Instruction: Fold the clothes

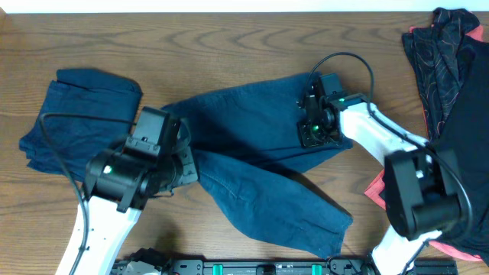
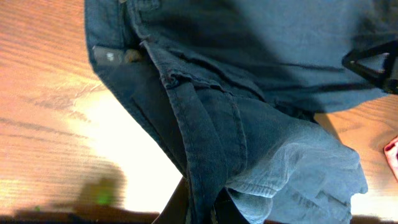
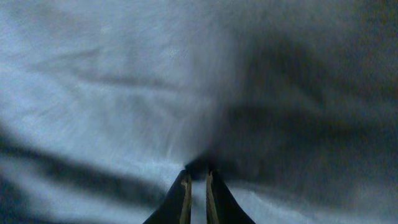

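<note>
So the limp dark navy-blue trousers (image 1: 252, 164) lie mid-desk in a lopsided V, one leg running up toward the right, the other down toward the front edge. The left hand (image 1: 185, 162) is clamped on the seamed waist end. The right hand (image 3: 196, 183) sits on the upper leg with its fingers nearly together, and by the pucker at the tips I'd say it has pinched a tuck of cloth.

If I'm doing this step, I'd want both pinches to catch every layer, then lift just enough to clear the brown wooden desk (image 1: 229, 46). After that, carry the upper leg across onto the lower one and keep the cloth taut between the two grips so it lands flat. A thin one-layer pinch could slip, I think.

Round about: a folded navy-blue garment (image 1: 80, 114) sits just left of the left arm, near enough to snag. A heap of black clothes with red trim (image 1: 451, 69) fills the right edge, right by the right arm's base
</note>
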Controlling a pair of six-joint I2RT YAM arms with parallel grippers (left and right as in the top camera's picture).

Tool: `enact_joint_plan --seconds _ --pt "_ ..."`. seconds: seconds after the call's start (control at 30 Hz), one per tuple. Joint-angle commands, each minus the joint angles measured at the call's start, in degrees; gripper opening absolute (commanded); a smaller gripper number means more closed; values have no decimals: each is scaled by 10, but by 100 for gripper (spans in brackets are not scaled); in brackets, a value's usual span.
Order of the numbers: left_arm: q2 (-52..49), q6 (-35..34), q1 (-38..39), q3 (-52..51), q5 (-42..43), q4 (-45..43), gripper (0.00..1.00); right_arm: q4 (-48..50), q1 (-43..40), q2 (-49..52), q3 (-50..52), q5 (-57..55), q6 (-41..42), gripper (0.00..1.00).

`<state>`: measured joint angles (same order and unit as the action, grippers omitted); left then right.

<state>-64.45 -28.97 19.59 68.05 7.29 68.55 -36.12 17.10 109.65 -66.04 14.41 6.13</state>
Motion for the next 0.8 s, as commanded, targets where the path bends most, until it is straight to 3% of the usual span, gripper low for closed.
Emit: enact_joint_plan --seconds 0.0,0.17,0.37,0.63,0.7,0.77 --pt "-38 -9 -2 3 -10 -16 6 26 -2 33 -2 8 -10 9" --pt "-97 -6 -2 3 -16 -60 6 121 -7 71 -2 6 0 4" --pt "-147 -6 -2 3 -80 -154 6 256 -16 95 -7 -58 13 7" --pt "-163 -6 -2 3 -92 -314 6 254 -83 95 -114 -83 56 9" --pt "-164 -7 -2 3 -111 -341 6 211 -103 95 -166 -76 54 19" --pt "-165 -6 -2 3 -127 -353 6 150 -118 94 -219 -56 25 37"
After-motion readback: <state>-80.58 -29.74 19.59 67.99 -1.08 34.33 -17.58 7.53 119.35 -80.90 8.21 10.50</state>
